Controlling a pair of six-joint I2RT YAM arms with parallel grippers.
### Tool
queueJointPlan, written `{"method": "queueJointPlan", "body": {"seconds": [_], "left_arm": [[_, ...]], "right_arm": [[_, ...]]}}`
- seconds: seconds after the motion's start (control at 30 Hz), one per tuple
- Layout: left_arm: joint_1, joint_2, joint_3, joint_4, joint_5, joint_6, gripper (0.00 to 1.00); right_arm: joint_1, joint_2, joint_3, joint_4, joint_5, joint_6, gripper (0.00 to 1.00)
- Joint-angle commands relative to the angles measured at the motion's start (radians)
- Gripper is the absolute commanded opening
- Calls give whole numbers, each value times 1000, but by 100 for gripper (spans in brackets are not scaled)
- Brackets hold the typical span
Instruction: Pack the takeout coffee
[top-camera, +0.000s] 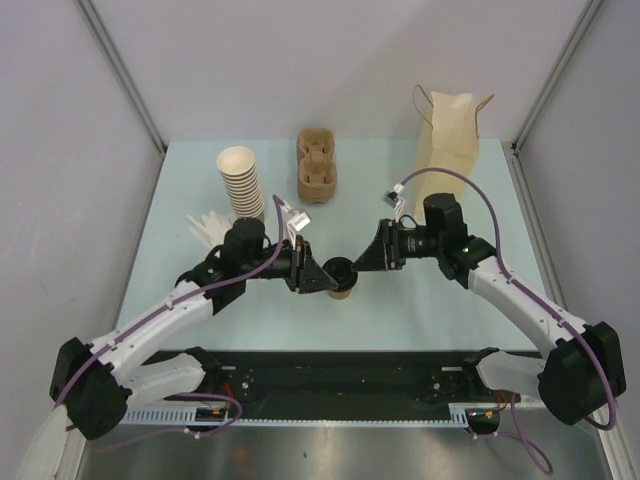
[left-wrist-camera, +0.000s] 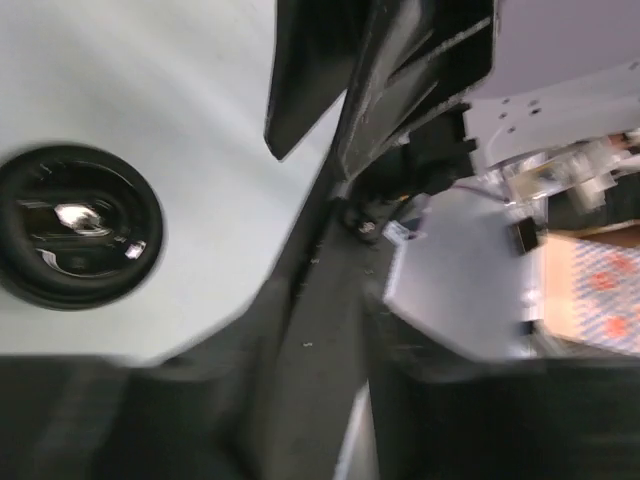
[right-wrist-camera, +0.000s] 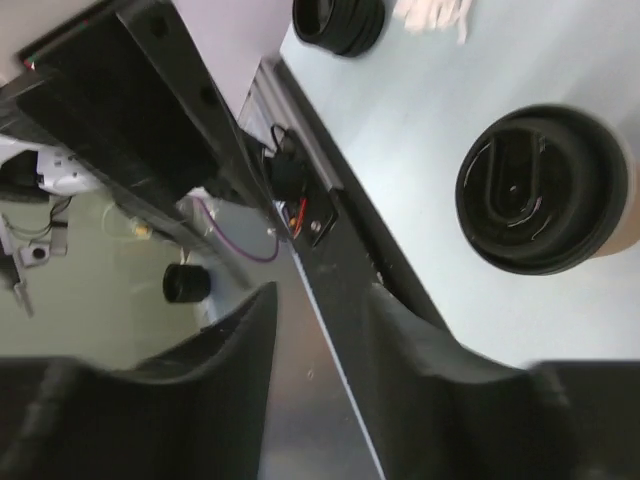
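Your left tool (top-camera: 322, 277) sits high over the middle of the tabletop (top-camera: 420, 310). In its wrist view the fingers (left-wrist-camera: 480, 420) are badly blurred, yet you can make out that they stand apart with nothing between them. Your right tool (top-camera: 365, 258) faces it from the other side, and its fingers (right-wrist-camera: 150, 420) are likewise spread and grip nothing; through the gap you see only the dark rail (top-camera: 340, 372) along the tabletop's near edge. The takeout coffee (top-camera: 341, 274) stands upright on the tabletop between the two tools with its black lid on. From above, the left tool is just beside it and the right tool is near it. In each wrist view the lidded cup lies off to one side of the fingers, not between them. Further out on your left, toward the back, a tall stack of paper cups (top-camera: 241, 182) rises, with a scatter of white pieces (top-camera: 207, 228) beside it. The right wrist view also catches a stack of black lids (right-wrist-camera: 340, 22) in that area. A cardboard cup carrier (top-camera: 316, 163) rests at the back centre. A paper bag (top-camera: 447, 140) with handles stands upright at the back right.
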Motion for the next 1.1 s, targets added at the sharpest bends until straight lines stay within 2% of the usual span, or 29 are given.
{"method": "queueJointPlan", "body": {"seconds": [0.0,0.03,0.07,0.13,0.2,0.37,0.73,0.87,1.07], "left_arm": [[4,51,-68,268,100,-222,17],[5,68,-80,271,82,-234,6],[7,79,-87,292,78,-249,2],[7,103,-109,321,72,-275,0],[7,113,-128,374,60,-315,0],[16,158,-148,395,52,-312,0],[43,237,-214,501,11,-380,0],[82,286,-199,512,57,-374,0],[86,332,-177,538,77,-381,0]], "right_arm": [[46,34,-17,210,-67,169,28],[51,62,-27,235,-67,190,23],[56,80,-32,291,-72,242,18],[56,112,-34,332,-90,279,6],[53,165,-38,375,-106,322,0],[56,254,-58,474,-138,373,0],[8,315,-83,479,-161,344,0],[-53,366,-83,476,-207,308,0],[-37,372,-83,468,-207,293,0]]}}
